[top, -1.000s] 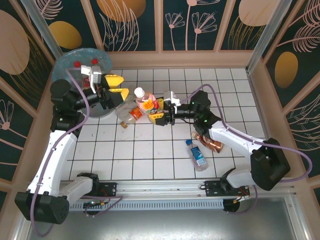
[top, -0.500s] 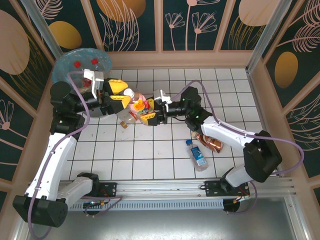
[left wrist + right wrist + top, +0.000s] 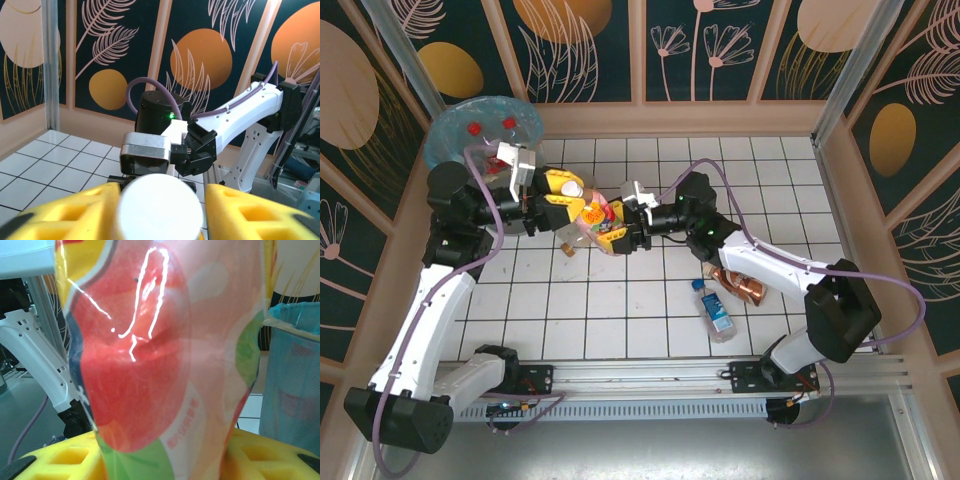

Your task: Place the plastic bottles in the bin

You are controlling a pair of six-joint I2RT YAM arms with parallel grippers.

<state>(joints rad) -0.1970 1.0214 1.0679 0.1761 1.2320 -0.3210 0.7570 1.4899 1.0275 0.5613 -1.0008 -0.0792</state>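
- The right tool (image 3: 613, 226) is clamped on the body of a pink-and-orange labelled bottle (image 3: 591, 212). It holds the bottle in the air over the far left part of the bench (image 3: 620, 300), just beside the bin (image 3: 470, 103).
- The left tool (image 3: 562, 190) has its yellow fingers (image 3: 75, 215) on either side of that bottle's white cap (image 3: 160, 207); I can't tell whether they press on it.
- The bin stands in the far left corner.
- A clear bottle (image 3: 575, 236) lies below the held one. A blue-labelled bottle (image 3: 716, 310) and a brown bottle (image 3: 742, 286) lie right of the middle, towards the near edge.
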